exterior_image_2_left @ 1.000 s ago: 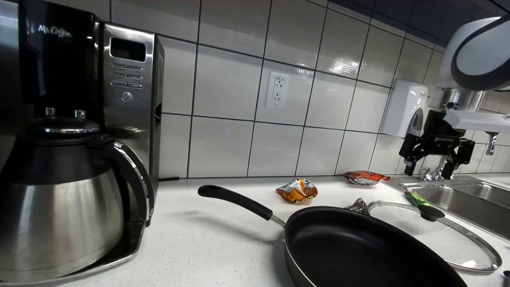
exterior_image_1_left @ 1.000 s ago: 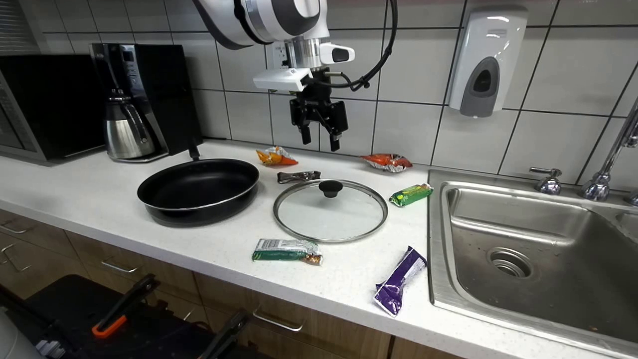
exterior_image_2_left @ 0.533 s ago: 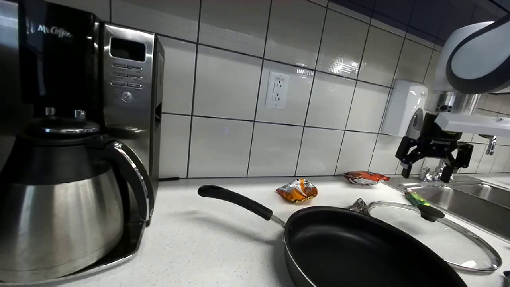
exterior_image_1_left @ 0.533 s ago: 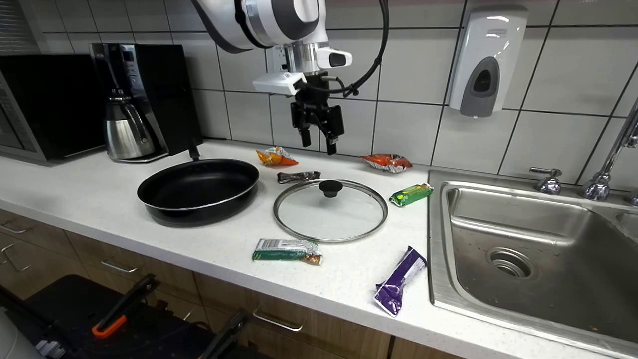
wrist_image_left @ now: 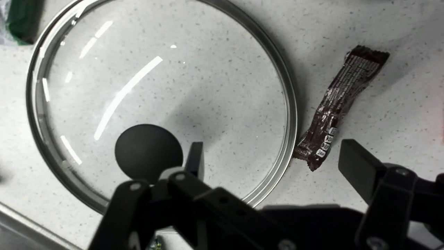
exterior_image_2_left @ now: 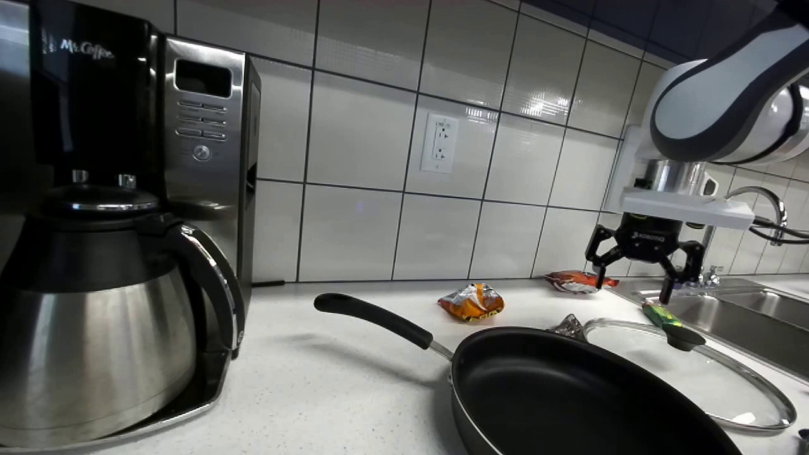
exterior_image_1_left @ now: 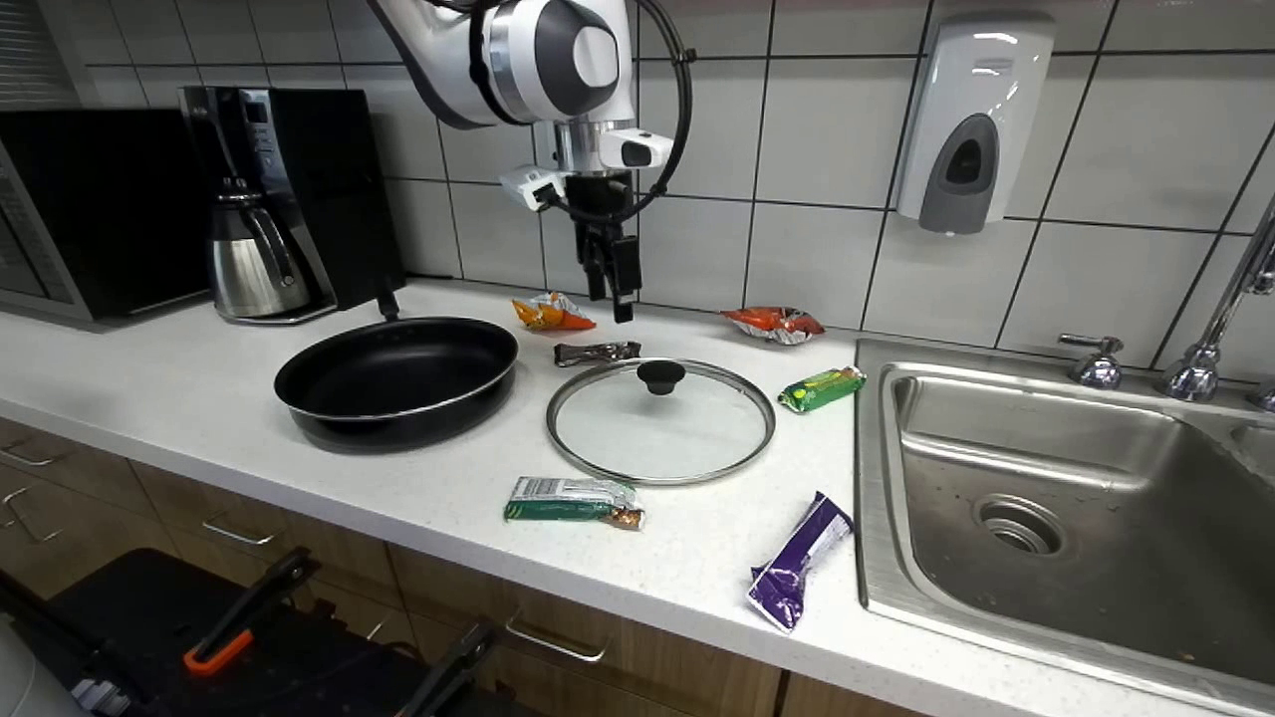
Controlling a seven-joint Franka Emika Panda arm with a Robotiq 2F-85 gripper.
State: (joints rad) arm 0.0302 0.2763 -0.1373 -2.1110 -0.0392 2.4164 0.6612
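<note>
My gripper (exterior_image_1_left: pixel 610 305) hangs open above the counter, nothing between its fingers. Below it in the wrist view (wrist_image_left: pixel 274 152) are the rim of a round glass lid (wrist_image_left: pixel 208 86) and one end of a brown-wrapped bar (wrist_image_left: pixel 333 107). The bar lies right beside the lid's rim. In that view the left finger overlaps the glass, near the black knob (wrist_image_left: pixel 147 151), while the right finger is past the bar's lower end. Both exterior views show the gripper (exterior_image_2_left: pixel 634 292) well above the lid (exterior_image_2_left: pixel 714 385). The bar (exterior_image_1_left: pixel 598 354) sits behind the lid in an exterior view.
A black frying pan (exterior_image_1_left: pixel 398 373) stands beside the lid, its handle (exterior_image_2_left: pixel 373 319) towards the wall. Near the wall lie an orange bag (exterior_image_1_left: pixel 554 313) and a red bag (exterior_image_1_left: pixel 777 325). Green (exterior_image_1_left: pixel 823 389), green-white (exterior_image_1_left: pixel 573 500) and purple (exterior_image_1_left: pixel 802 563) wrappers lie around. A sink (exterior_image_1_left: pixel 877 498) adjoins.
My gripper has moved left in both exterior views and come slightly lower, and it has turned about its vertical axis. It has stayed open. The objects on the counter have not moved.
</note>
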